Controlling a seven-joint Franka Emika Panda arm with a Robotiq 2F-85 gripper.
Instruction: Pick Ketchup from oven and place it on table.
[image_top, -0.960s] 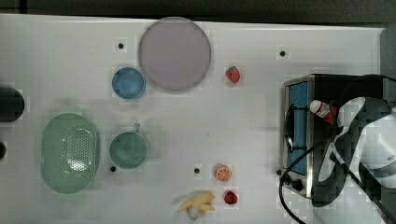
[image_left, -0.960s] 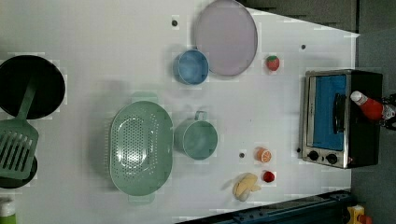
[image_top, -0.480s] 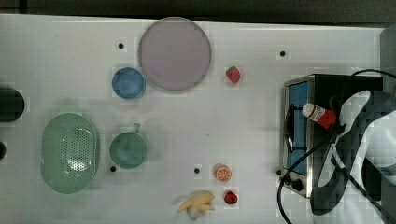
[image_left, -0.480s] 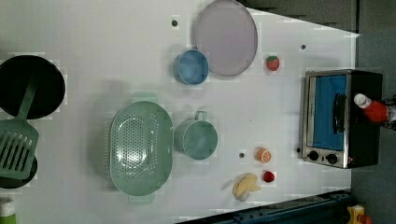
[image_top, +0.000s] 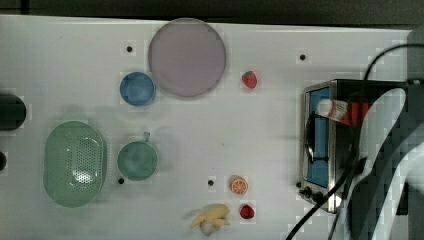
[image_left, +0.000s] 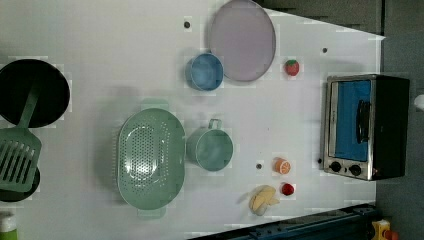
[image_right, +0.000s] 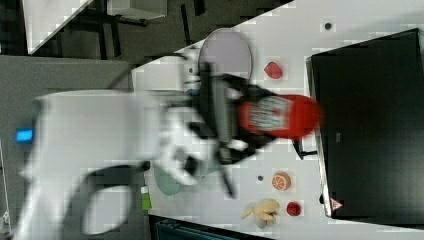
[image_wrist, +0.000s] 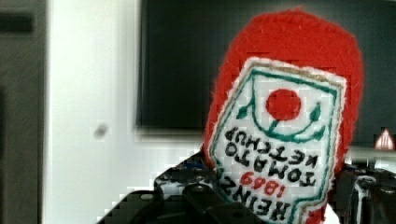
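The Ketchup (image_wrist: 285, 140) sat clamped in the tool (image_wrist: 261, 205), whose jaws stood partly apart at the bottle's width and gripped it near its cap end — in the wrist view the white label with its green border and red tomato faced the camera, and the oven's dark top lay behind it. In the top view the bottle (image_top: 345, 111) hung over the oven (image_top: 325, 145), white cap pointing to the top view's left above the blue glass door, with the white arm (image_top: 390, 150) and its black cable crossing the oven's far side. In the right view the bottle (image_right: 280, 117) lay level, its red base reaching just over the edge of the oven's black top (image_right: 370, 130). The oven stood near one end of the white desk (image_top: 270, 125) (its door shut, handle and knobs facing the open surface). Farther out on the desk lay a strawberry toy (image_top: 249, 79), an orange slice (image_top: 239, 185), a small red toy (image_top: 246, 211) and a banana (image_top: 212, 219). Beyond those were a pale pink plate (image_top: 187, 56), a blue bowl (image_top: 137, 89), a green cup (image_top: 137, 160) and a green colander (image_top: 74, 163) — all well apart from the oven.
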